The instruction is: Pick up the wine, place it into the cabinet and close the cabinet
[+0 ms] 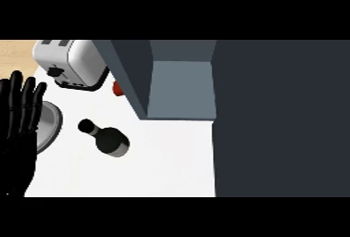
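A dark wine bottle stands on the white counter, seen from above with its cap toward the upper left. Behind and right of it the grey cabinet stands open, its inside showing. The cabinet's dark door fills the right side of the view. My left hand rests open at the left edge, fingers pointing up, well left of the bottle and touching nothing. My right hand is not in view.
A white toaster sits at the back left. A grey round plate lies partly under my left hand. A small red object peeks out beside the cabinet's left wall.
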